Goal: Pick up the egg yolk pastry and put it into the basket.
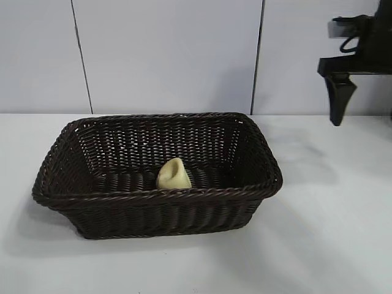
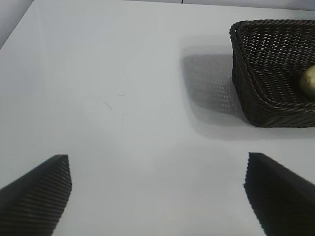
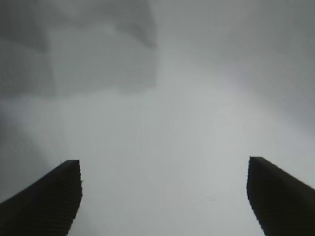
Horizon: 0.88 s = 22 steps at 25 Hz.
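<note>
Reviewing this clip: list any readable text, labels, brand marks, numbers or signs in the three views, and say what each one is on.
None: no view shows any readable text.
The basket is plain dark wicker with no tag or label.
The egg yolk pastry lying inside it is unmarked.
The table and the wall panels are blank.
The right pincer, up beside the basket, and the left pincer carry no visible lettering.

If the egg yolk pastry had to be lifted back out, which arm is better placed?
Probably the right. The right gripper hangs open above the table just beside the basket holding the egg yolk pastry; the left gripper, also open, sits farther off.
</note>
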Tool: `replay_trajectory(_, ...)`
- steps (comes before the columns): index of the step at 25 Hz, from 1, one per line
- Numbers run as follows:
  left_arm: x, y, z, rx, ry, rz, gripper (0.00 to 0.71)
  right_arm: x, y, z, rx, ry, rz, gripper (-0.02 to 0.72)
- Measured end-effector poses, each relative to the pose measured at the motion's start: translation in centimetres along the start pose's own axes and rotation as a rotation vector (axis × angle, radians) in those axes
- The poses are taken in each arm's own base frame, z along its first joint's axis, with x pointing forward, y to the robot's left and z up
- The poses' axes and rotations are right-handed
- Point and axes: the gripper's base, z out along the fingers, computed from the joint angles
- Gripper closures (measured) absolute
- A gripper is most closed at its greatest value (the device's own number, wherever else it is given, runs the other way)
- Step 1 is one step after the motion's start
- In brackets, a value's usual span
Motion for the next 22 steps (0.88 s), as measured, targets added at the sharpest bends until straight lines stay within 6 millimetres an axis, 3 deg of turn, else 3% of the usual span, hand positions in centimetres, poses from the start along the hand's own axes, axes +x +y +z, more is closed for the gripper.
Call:
replay_trajectory(5, 0.0, 0.0, 0.0, 0.0, 0.0, 0.0, 0.022, 0.6, -1.1, -0.2, 0.011, 0.006, 0.022, 0.05)
replay_trajectory(9, 0.0, 0.0, 0.0, 0.0, 0.0, 0.0, 0.022, 2.8, -1.1, -0.9, 0.006, 0.023, 0.022, 0.05)
replay_trajectory(18, 0.0, 0.0, 0.0, 0.0, 0.0, 0.0, 0.022, 12.9, -1.3, -4.7, -0.014, -0.005, 0.031, 0.05)
replay_trajectory(22, 0.0, 0.0, 0.0, 0.0, 0.0, 0.0, 0.022, 18.2, -1.3, -5.1, -0.018, -0.028, 0.033, 0.05)
